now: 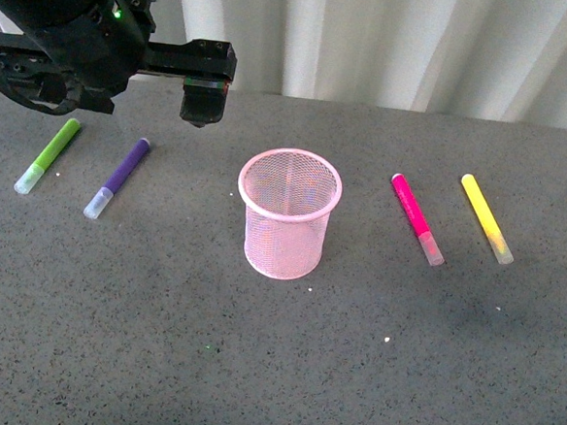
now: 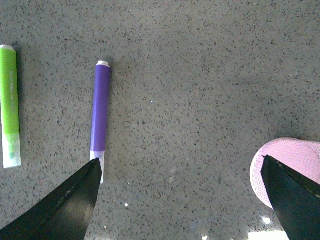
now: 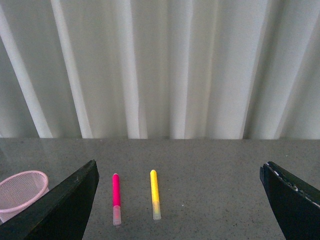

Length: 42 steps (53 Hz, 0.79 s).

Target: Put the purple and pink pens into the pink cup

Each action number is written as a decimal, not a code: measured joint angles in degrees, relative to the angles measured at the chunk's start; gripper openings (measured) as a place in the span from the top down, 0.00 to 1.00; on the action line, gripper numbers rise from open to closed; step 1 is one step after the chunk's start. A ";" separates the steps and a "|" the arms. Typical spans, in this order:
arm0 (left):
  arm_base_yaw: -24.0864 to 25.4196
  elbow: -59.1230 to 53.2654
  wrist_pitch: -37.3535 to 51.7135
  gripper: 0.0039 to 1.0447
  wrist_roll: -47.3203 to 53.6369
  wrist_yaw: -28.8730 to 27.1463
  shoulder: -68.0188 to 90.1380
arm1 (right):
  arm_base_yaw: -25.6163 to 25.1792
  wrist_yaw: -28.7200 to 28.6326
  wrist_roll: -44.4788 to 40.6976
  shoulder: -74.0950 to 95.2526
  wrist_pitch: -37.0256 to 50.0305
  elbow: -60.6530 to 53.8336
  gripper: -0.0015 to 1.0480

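Front view: the purple pen (image 1: 118,178) lies flat on the surface (image 1: 273,367) left of the upright pink cup (image 1: 288,213), and the pink pen (image 1: 416,218) lies right of it. Both pens look light, stiff and smooth, and probably roll easily, so mid-barrel seems the best hold. A green marker (image 1: 48,156) and a yellow marker (image 1: 486,218) lie outside them, clear of both.

Left wrist view: the left fingers (image 2: 65,205) are spread wide and empty, one tip near the purple pen's cap.

Right wrist view: the right fingers (image 3: 65,205) gape, holding nothing. Nothing appears to block the pink pen.

Bright, even light, faint soft shadows, sharp focus, slight glare on the tabletop (image 2: 200,100).
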 joint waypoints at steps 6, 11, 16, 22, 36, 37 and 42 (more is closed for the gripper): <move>1.01 1.11 1.38 0.06 1.81 1.07 2.43 | 0.00 0.00 0.00 0.00 0.00 0.00 0.07; 2.19 2.05 2.03 0.06 2.95 1.49 4.63 | 0.00 0.00 0.00 0.00 0.00 -0.02 0.07; 3.37 3.41 2.29 0.06 4.46 2.14 6.97 | 0.00 0.00 0.00 0.00 0.00 0.00 0.07; 4.48 5.70 3.39 0.06 6.25 2.86 10.14 | 0.00 0.00 0.00 0.00 0.00 -0.02 0.07; 6.10 10.12 4.90 0.06 9.11 4.57 17.73 | 0.00 0.00 0.00 0.00 0.00 0.00 0.07; 6.27 10.29 4.96 0.06 9.25 4.55 18.18 | 0.00 0.00 0.00 0.00 0.00 0.00 0.07; 6.86 11.13 5.44 0.06 9.79 4.50 19.54 | 0.00 0.00 0.00 0.00 0.00 0.00 0.07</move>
